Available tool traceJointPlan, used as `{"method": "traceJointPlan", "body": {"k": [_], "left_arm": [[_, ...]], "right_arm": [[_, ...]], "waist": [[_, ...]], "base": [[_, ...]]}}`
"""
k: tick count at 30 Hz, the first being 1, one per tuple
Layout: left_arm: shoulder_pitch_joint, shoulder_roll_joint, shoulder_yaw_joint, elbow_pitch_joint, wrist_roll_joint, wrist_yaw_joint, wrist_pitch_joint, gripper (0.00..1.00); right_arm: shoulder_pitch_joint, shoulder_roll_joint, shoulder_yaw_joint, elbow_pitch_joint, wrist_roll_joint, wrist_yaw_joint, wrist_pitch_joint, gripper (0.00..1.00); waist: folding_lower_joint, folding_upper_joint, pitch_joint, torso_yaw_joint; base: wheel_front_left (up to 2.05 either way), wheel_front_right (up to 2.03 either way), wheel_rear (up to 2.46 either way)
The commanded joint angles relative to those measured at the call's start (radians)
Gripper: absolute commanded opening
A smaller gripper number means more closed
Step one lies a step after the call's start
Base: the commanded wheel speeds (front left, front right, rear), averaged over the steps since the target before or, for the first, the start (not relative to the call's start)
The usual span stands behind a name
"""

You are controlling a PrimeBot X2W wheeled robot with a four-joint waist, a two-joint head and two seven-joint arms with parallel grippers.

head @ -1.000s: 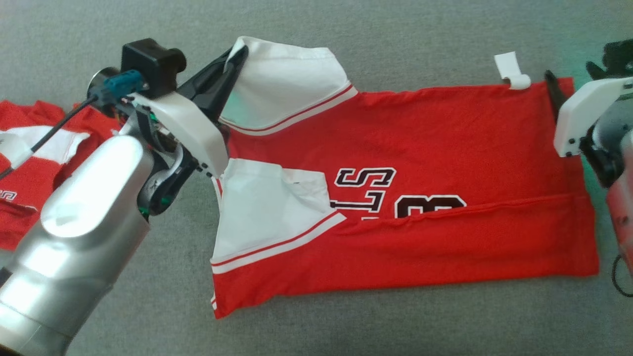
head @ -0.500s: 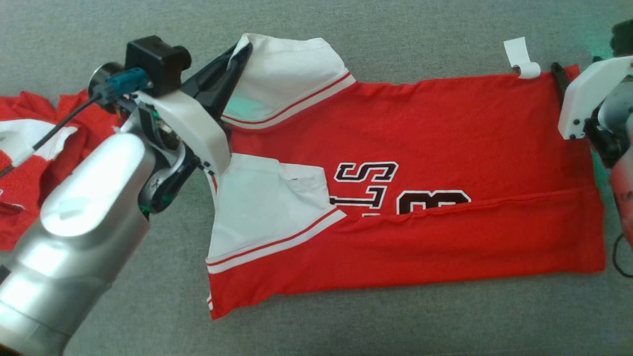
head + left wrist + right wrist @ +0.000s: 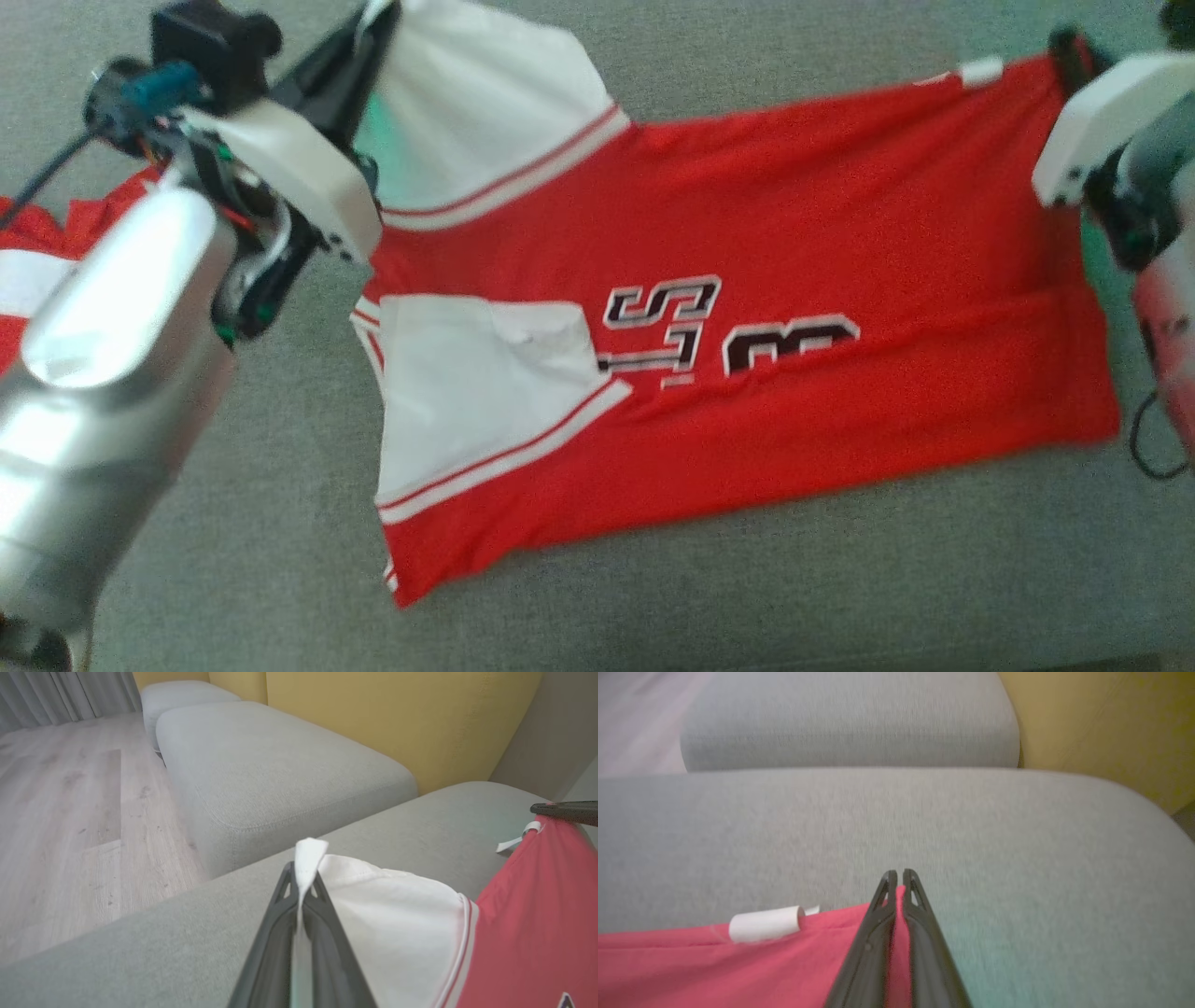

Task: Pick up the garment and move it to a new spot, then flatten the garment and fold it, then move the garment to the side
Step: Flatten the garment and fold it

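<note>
Starting at the tips: seeing the left gripper (image 3: pixel 301 882) squeezed fully shut on a thin peak of the white sleeve (image 3: pixel 387 900), with just a little nub of fabric poking past the fingers. Same deal at the right gripper (image 3: pixel 899 879): clamped closed on the red hem corner, holding only a sliver of cloth, just beside the curled white tag (image 3: pixel 763 924).

Zooming out to the head view: left gripper up at 11 o'clock, right gripper up at 2 o'clock, holding the far edge of the jersey (image 3: pixel 794 215) stretched between them. Leaving the rest draped over the grey cushion (image 3: pixel 233 560), spreading from centre down toward 5 and 7 o'clock, with the near edge doubled up over the bottom of the lettering. Looks like mid-fold or mid-drag, going by that.

Stuff to worry about:
- Losing a corner. Tiny bites like these plus one hard tug, and goodbye grip, half the shirt dumped.
- Pulling unevenly. Good way to skew the whole thing and undo the fold along the near side.
- Dragging over fuzzy upholstery. Expect bunching, maybe flipping the lower white sleeve (image 3: pixel 467 392) open.
- Drifting toward 9 o'clock and landing on the other red garment (image 3: pixel 23 224) lying there.
</note>
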Motion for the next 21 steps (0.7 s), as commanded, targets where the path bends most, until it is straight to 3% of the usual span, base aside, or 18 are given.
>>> {"method": "traceJointPlan", "body": {"k": [1,12,21], "left_arm": [[-0.079,0.036,0.057,-0.008,0.017,0.004,-0.017,0.00],[-0.193,-0.013,0.061,0.155,0.054,-0.021,-0.145,0.00],[-0.092,0.001,-0.002,0.151,0.031,-0.052,-0.148,0.00]], "right_arm": [[-0.046,-0.012,0.010,-0.037,0.012,0.007,-0.031,0.00],[-0.099,-0.001,0.033,-0.024,0.074,0.007,-0.176,0.00],[-0.005,-0.051,0.126,-0.040,0.190,0.007,-0.146,0.00]], "waist": [[0.0000,0.0000,0.005,-0.006],[0.0000,0.0000,0.001,-0.023],[0.0000,0.0000,-0.069,0.000]], "base": [[0.00,0.00,0.00],[0.00,0.00,0.00],[0.00,0.00,0.00]]}}
